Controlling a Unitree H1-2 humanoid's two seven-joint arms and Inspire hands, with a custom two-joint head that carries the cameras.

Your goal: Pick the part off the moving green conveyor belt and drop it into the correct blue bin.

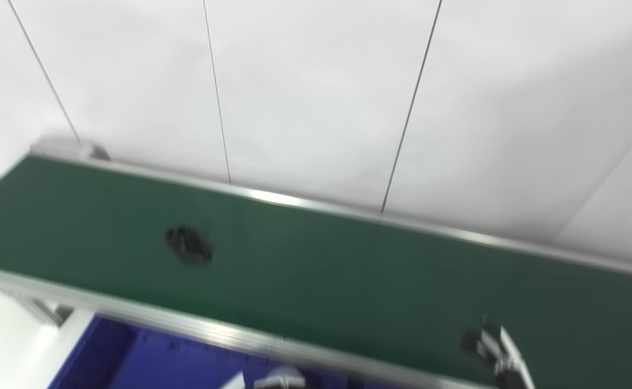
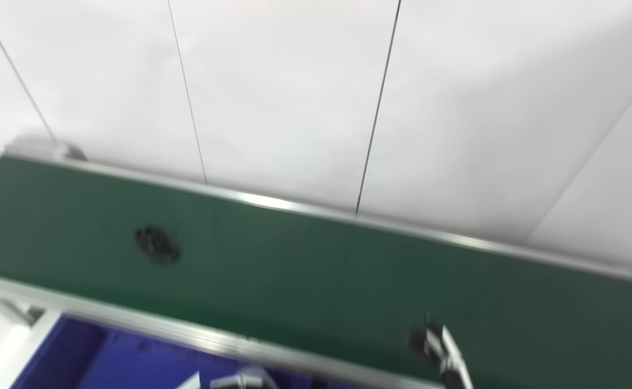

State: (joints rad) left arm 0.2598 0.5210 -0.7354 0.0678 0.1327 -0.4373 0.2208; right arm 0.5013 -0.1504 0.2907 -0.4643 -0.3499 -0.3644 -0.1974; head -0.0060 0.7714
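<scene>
A: Item one, the part (image 1: pixel 188 245). Location?

B: Dark, roundish lump lying on the green conveyor belt (image 1: pixel 348 270), about midway between the belt's far rail and near rail, toward its left end. Blurred; its long axis seems to run slantwise, roughly along the belt, but that is not certain.

A: Item two, hands, taken from the part outward.

B: Left hand (image 1: pixel 273 380): only a pale sliver at the bottom edge, below the belt's near rail, over the blue bin (image 1: pixel 132 356). Spread or closed, I cannot tell. Right hand (image 1: pixel 491 346): fingertips only, above the belt's near side, well to the right of the part. Nothing visibly held; again I cannot tell its state.

A: Which is nearer the part?

B: The left, by my reading. The part lies up and left of it, across the near rail. The right hand is well apart.

A: Which bin is correct?

B: Cannot be judged; only one bin corner shows.
</scene>
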